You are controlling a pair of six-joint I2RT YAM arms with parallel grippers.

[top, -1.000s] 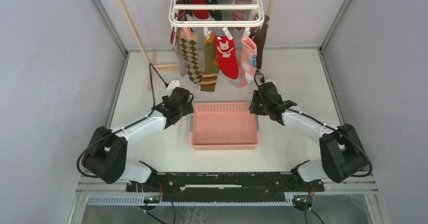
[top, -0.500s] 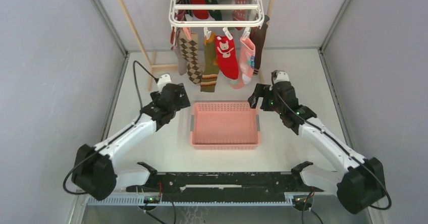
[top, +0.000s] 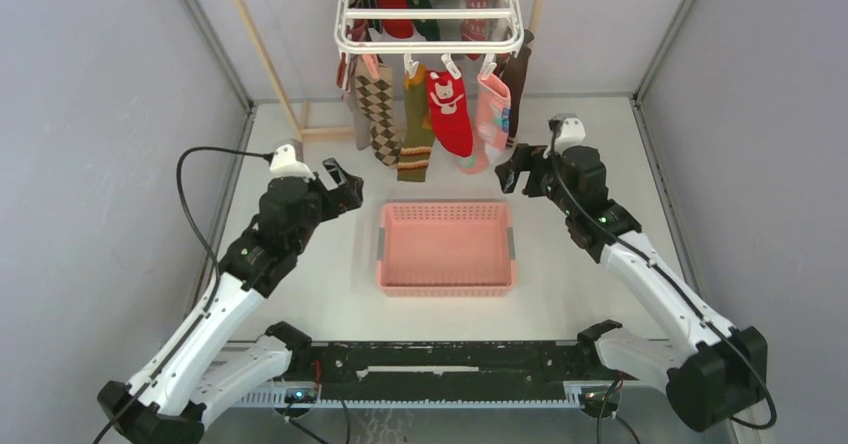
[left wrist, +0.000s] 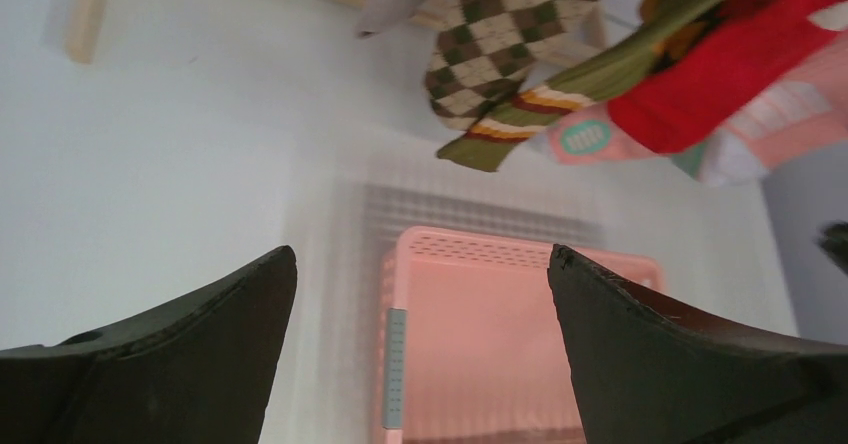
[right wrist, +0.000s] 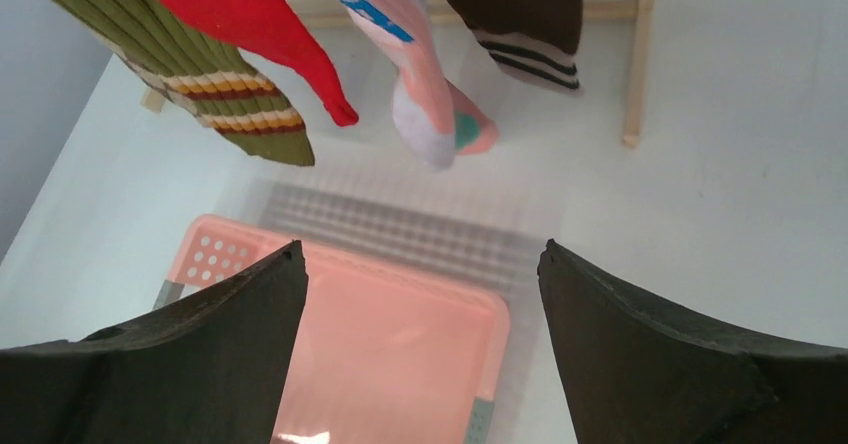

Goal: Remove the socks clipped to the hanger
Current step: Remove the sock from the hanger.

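Note:
The white hanger (top: 430, 14) hangs at the top centre with several socks clipped along its front: a brown argyle sock (top: 378, 114), an olive striped one (top: 415, 134), a red one (top: 450, 112), a pink one (top: 490, 119) and a dark brown one (top: 518, 79). My left gripper (top: 340, 186) stands open, below and left of the socks, holding nothing. On the other side my right gripper (top: 507, 174) is open and empty, just below the pink sock. Sock toes hang above both sets of fingers: argyle (left wrist: 490, 44), olive (left wrist: 560, 109), red (right wrist: 250, 24), pink (right wrist: 430, 104).
A pink slatted basket (top: 445, 249) sits on the white table between the two arms, also seen from the wrists (left wrist: 470, 344) (right wrist: 400, 364). Light wooden rack poles (top: 258, 49) stand behind the hanger, with a foot bar (right wrist: 640, 54) on the table.
Both arms rose and swung outward, away from the basket's top corners toward the hanging socks. Both grippers opened wide.

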